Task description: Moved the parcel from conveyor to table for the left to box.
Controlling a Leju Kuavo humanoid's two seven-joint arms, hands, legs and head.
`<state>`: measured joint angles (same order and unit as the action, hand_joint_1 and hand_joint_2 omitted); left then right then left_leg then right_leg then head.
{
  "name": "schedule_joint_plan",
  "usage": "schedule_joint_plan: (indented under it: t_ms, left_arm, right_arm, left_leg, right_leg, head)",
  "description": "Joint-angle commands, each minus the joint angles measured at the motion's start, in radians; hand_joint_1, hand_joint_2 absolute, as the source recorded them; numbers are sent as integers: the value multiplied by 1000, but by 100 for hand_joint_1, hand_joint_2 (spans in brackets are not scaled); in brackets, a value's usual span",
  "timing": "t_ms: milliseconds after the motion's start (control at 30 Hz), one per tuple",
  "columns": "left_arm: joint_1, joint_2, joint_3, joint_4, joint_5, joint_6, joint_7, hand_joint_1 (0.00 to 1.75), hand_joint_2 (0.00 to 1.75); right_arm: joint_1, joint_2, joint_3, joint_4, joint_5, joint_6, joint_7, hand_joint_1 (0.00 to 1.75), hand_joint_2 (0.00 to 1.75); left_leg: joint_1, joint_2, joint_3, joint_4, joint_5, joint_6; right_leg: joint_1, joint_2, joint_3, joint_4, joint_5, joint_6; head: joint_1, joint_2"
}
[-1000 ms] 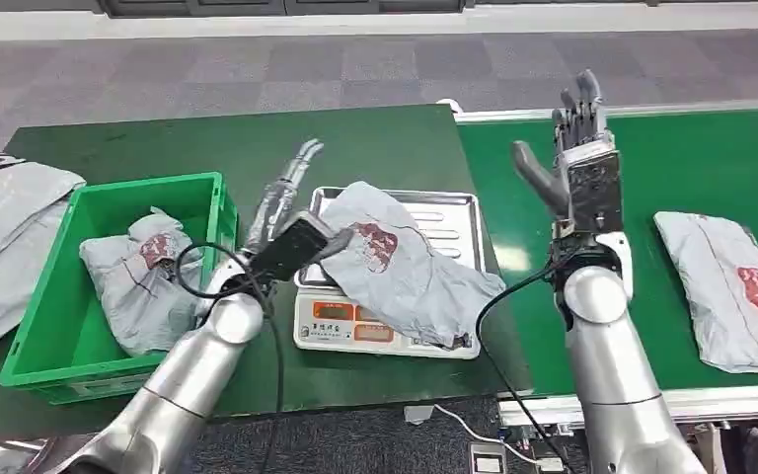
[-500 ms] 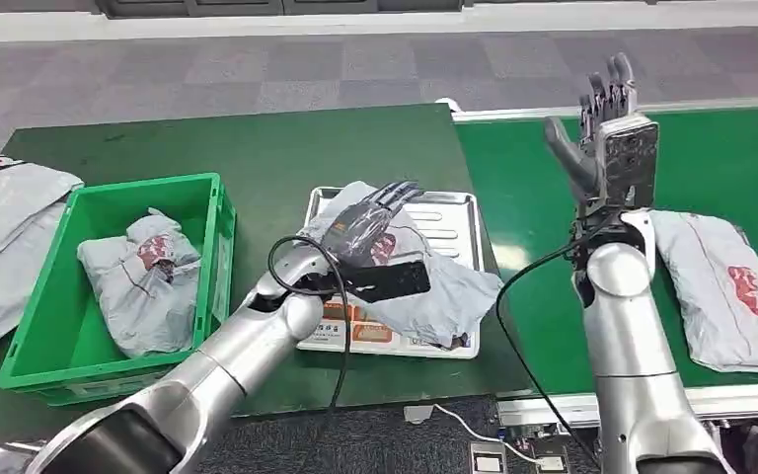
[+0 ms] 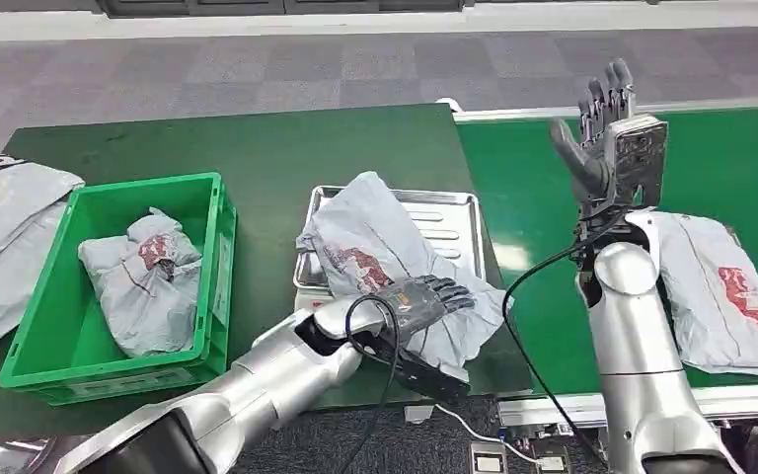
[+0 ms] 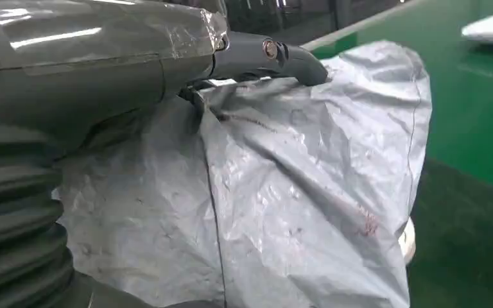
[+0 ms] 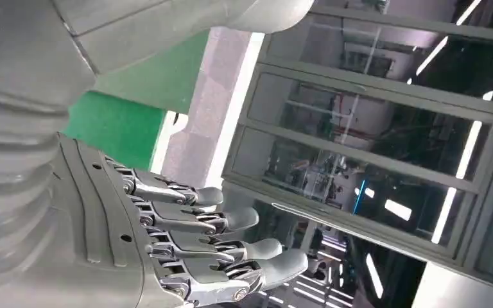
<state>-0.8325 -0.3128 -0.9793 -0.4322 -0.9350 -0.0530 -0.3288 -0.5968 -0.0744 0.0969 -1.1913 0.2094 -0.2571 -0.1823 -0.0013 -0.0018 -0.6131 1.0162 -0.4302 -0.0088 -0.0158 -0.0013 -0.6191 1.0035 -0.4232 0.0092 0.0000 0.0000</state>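
On the far left of the table (image 3: 257,148) lie loose grey bags (image 3: 0,227), then a green bin (image 3: 212,247) with one bag inside. Next comes the scale (image 3: 449,212), with the parcel (image 3: 375,247) draped over it. The left hand (image 3: 424,296) lies on the parcel's near edge, fingers curled onto the plastic. On the right, the right hand (image 3: 602,123) is raised, spread and holding nothing, above the conveyor (image 3: 720,158), where another bag (image 3: 730,286) lies.

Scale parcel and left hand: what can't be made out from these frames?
- Scale display, head view: covered by the parcel and left hand.
- Left hand's grip, left wrist view: the parcel hides the fingers, so hold or mere contact is unclear.
- Conveyor parcel, head view: left edge behind the right arm.
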Motion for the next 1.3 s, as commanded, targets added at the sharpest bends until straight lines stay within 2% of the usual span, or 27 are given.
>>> schedule_joint_plan:
  t_ms: [33,67,100,333,600,733,867,900,933,1033,1300]
  left_arm:
    - [-47,7,-125,81,-6,-12,2,0,175]
    - [-71,-7,-196,120,-49,-137,-36,23,175]
    - [-78,-7,-197,113,-41,-212,-32,175,175]
    - [-87,-6,-200,108,-40,-190,-23,175,175]
    - [-87,0,-172,85,-25,-35,17,175,175]
    - [-99,4,-130,69,-16,96,96,175,175]
    - [-112,4,-125,65,-16,103,101,175,175]
    - [-96,17,-7,6,72,257,106,175,175]
    - [-116,30,125,-69,197,320,52,175,175]
    - [-136,72,155,-192,203,221,88,175,175]
    - [-115,67,150,-185,187,233,92,175,175]
  right_arm:
    - [-31,-2,-8,55,-5,2,7,0,175]
    - [-39,-5,-5,69,-6,14,14,0,175]
    - [-49,-6,-5,83,-7,18,12,0,175]
    - [-78,-3,-5,120,-8,29,12,0,175]
    - [-65,-4,-20,92,4,56,13,0,175]
    - [-47,-16,-28,74,5,64,11,0,175]
    - [-41,-20,-31,71,5,64,10,0,175]
    - [-25,-20,-38,47,2,63,7,0,175]
    - [-13,-17,-43,30,2,66,8,0,175]
    - [-10,-12,-45,25,2,73,11,0,175]
    - [-13,-12,-45,30,3,76,13,0,175]
  left_leg:
    - [1,1,2,-1,0,0]
    - [1,1,3,-2,0,-1]
    - [1,1,1,0,-1,0]
    - [0,2,4,-2,0,0]
    - [1,1,3,-2,0,-1]
    - [1,0,4,-2,1,0]
    - [1,0,3,-1,1,0]
    - [1,0,2,0,1,0]
    - [1,0,3,-1,1,0]
    - [1,-1,-1,1,1,0]
    - [1,0,2,-1,1,0]
  right_leg:
    - [1,1,2,-2,0,-1]
    - [1,1,3,-2,0,-1]
    - [1,1,1,-1,0,-1]
    - [0,1,5,-2,0,0]
    - [1,1,3,-2,1,-1]
    - [1,0,4,-2,1,-1]
    - [1,-1,4,-2,1,0]
    - [1,-1,3,0,0,0]
    - [1,-1,4,-2,1,0]
    - [1,-1,0,1,0,0]
    - [1,0,2,-1,1,-1]
  head:
    - [0,0]
    - [0,0]
    - [0,0]
    - [0,0]
    - [0,0]
    - [0,0]
    - [0,0]
    - [0,0]
    - [0,0]
    - [0,0]
    - [0,0]
